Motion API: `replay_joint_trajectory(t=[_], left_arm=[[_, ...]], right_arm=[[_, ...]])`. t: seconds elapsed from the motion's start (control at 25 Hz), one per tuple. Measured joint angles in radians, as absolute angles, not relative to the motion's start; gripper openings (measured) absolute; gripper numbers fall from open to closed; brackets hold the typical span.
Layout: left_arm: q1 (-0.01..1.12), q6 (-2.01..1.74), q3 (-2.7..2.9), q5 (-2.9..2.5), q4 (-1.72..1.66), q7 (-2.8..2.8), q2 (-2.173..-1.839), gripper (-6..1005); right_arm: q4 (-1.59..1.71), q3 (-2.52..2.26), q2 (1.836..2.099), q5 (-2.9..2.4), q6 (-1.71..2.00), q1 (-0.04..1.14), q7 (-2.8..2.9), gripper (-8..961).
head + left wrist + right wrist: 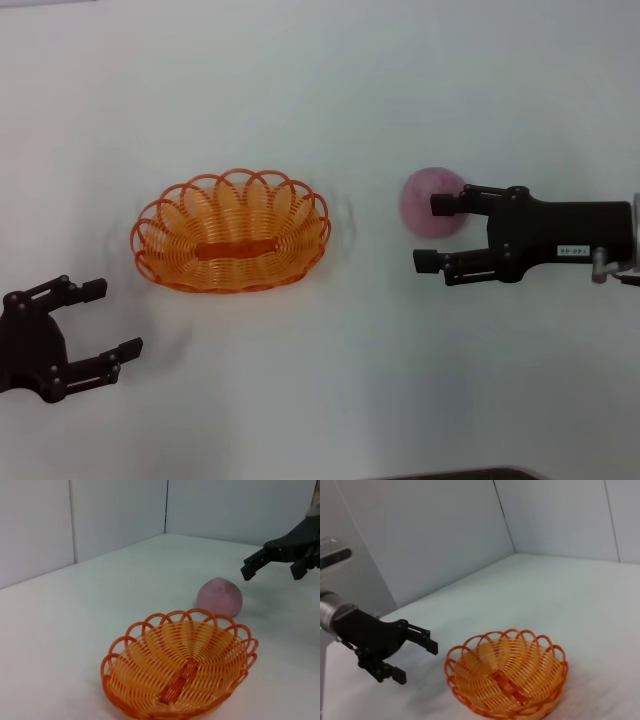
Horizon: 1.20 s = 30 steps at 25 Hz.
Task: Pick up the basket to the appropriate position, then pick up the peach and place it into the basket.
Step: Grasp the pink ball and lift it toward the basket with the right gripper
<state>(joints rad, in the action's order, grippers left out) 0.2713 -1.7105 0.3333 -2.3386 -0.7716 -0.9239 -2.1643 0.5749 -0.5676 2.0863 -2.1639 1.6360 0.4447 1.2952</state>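
- Two grippers frame a white table on which the basket is set down and the peach sits outside it.
- Nearest the robot, the left gripper rests low at the table's left, its fingers spread and holding nothing, near the basket but apart from it.
- Farther out, the basket stands upright and empty, left of centre, well apart from the peach.
- At right, the right gripper hangs with fingers wide open; one fingertip overlaps the peach in the head view, while the left wrist view shows the fingers above the fruit, not around it.
- Risk, as a judgement: closing from this offset could catch only the peach's edge and send the round fruit rolling away from the basket.
- A loose hold could drop it short of the scalloped rim, and the light basket might tip or skid if struck.
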Motion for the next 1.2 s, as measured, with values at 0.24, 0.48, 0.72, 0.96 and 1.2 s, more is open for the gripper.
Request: replay_joint_trajectory(t=[0.24, 0.48, 0.72, 0.96, 1.2], left_arm=[[0.27, -1.708, 0.327, -2.338, -0.772, -0.922, -2.164, 814], [0.27, -1.707, 0.321, -2.338, -0.772, -0.918, -2.164, 814], [0.272, -1.707, 0.32, -2.338, -0.772, -0.917, -2.164, 814], [0.272, -1.71, 0.321, -2.338, -0.772, -0.918, -2.164, 814], [0.272, -1.711, 0.321, -2.337, -0.771, -0.918, -2.164, 814]], right_arm=[[0.67, -0.643, 2.087, -2.165, 1.65, 0.448, 1.456, 956], [0.832, -0.748, 2.086, -2.176, 1.66, 0.45, 1.611, 956], [0.98, -0.825, 2.09, -2.273, 1.678, 0.5, 1.743, 957], [1.089, -0.846, 2.092, -2.383, 1.707, 0.576, 1.807, 950], [1.139, -0.892, 2.097, -2.501, 1.731, 0.659, 1.859, 941]])
